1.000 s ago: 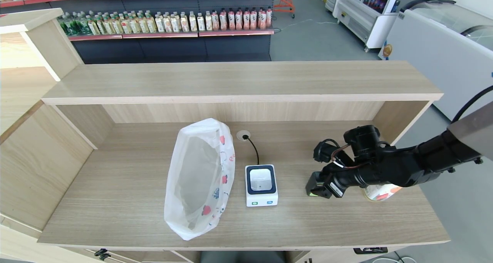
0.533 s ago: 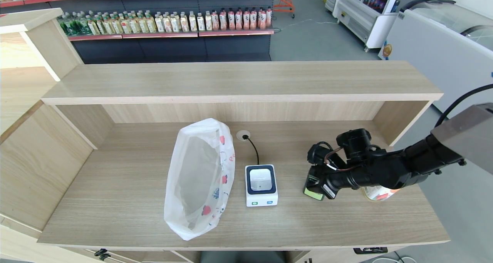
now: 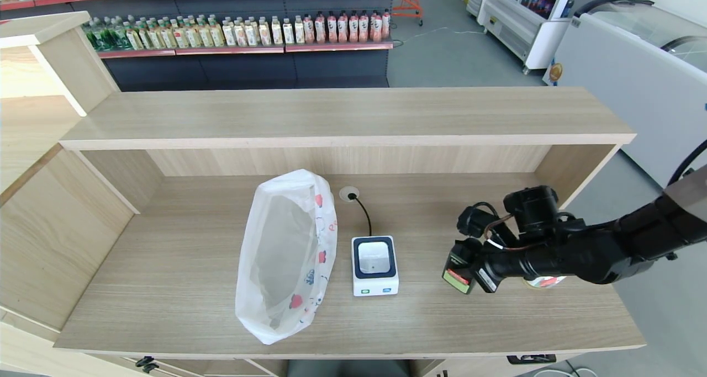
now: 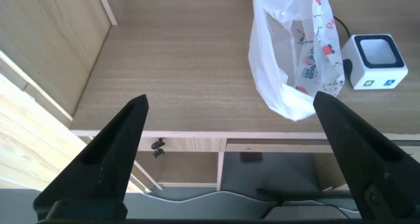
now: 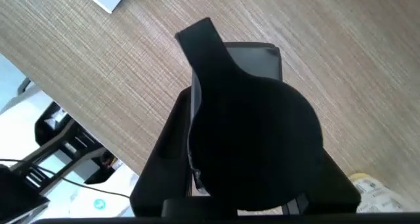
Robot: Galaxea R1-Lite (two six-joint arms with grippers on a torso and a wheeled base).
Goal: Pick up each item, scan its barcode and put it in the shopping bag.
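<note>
right jaws clamp a small dark red-labelled box; next, show its barcode to the white square scanner. left jaws apart.

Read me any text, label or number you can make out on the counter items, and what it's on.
Nothing reads clearly.
On the small dark box in the right gripper: red label, blurred.
On the barcode scanner: two front marks, too small.
On the shopping bag: red pictures, no words legible.
On the container behind the arm: print unreadable.
</note>
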